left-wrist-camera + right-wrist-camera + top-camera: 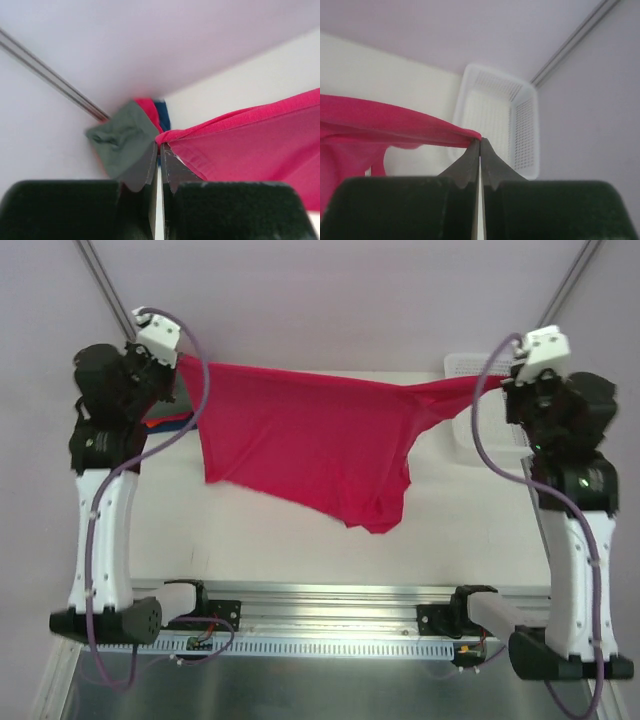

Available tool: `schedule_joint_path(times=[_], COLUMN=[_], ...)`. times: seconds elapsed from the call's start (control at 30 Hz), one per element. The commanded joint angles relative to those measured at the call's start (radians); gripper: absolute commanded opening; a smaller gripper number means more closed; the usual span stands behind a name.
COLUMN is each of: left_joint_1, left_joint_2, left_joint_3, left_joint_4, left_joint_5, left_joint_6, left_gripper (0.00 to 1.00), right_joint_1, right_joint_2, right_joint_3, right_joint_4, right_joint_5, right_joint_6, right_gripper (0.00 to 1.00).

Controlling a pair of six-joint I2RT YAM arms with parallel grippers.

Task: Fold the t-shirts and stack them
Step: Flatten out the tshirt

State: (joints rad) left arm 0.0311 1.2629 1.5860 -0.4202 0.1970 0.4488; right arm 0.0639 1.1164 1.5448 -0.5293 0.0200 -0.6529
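Overhead, the left arm point(105, 425) hides most spare shirts point(168, 424); the right arm point(565, 430), half the basket point(468, 365).

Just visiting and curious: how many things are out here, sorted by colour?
Red shirt, held up: 1
Red cloth in the pile: 1
Grey-green shirt: 1
Dark blue cloth: 1
White basket: 1
Total: 5

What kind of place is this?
Probably a robotics lab bench, not a home: two robot arms bolted to a metal rail, a white table, plain walls, and one red shirt stretched between them.
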Motion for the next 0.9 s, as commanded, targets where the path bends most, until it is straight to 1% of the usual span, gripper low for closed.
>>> schedule_joint_path(times=[0.0,0.03,0.07,0.1,0.13,0.23,0.37,0.5,0.6,0.67,0.73,0.77,0.8,0.87], left_joint_1=[0.001,0.001,0.0,0.001,0.001,0.001,0.0,0.001,0.012,0.023,0.03,0.036,0.039,0.046], left_joint_2=[-0.198,-0.251,-0.27,-0.286,-0.284,-0.237,-0.145,-0.042,0.059,0.15,0.238,0.263,0.306,0.332], left_joint_3=[0.061,0.083,0.097,0.113,0.164,0.276,0.354,0.359,0.368,0.387,0.448,0.468,0.509,0.538], left_joint_4=[-0.029,-0.052,-0.06,-0.071,-0.084,-0.129,-0.135,-0.132,-0.115,-0.104,-0.103,-0.101,-0.103,-0.103], left_joint_5=[-0.071,-0.077,-0.082,-0.084,-0.087,-0.084,-0.068,-0.054,-0.031,-0.018,-0.011,-0.01,-0.01,-0.011], left_joint_6=[-0.033,-0.032,-0.029,-0.025,-0.024,-0.036,-0.032,0.002,0.021,0.042,0.053,0.059,0.062,0.064], left_gripper=[0.0,0.0,0.0,0.0,0.0,0.0,0.0,0.0,0.0,0.0,0.0,0.0,0.0,0.0], right_joint_1=[-0.032,-0.035,-0.035,-0.035,-0.038,-0.036,-0.038,-0.039,-0.055,-0.061,-0.093,-0.098,-0.102,-0.111], right_joint_2=[-0.186,-0.216,-0.274,-0.289,-0.299,-0.293,-0.228,-0.123,0.001,0.115,0.19,0.262,0.29,0.353], right_joint_3=[0.153,0.169,0.179,0.204,0.221,0.248,0.235,0.209,0.208,0.259,0.322,0.372,0.392,0.437], right_joint_4=[-0.084,-0.095,-0.098,-0.1,-0.109,-0.117,-0.033,0.054,0.113,0.141,0.143,0.147,0.152,0.144], right_joint_5=[0.081,0.084,0.099,0.106,0.107,0.097,0.071,0.061,0.046,0.044,0.04,0.043,0.041,0.043], right_joint_6=[0.039,0.038,0.039,0.039,0.042,0.056,0.065,0.044,0.035,0.032,0.035,0.03,0.026,0.015], right_gripper=[0.01,0.01,0.01,0.01,0.01,0.01,0.01,0.01,0.01,0.01,0.01,0.01,0.01,0.01])
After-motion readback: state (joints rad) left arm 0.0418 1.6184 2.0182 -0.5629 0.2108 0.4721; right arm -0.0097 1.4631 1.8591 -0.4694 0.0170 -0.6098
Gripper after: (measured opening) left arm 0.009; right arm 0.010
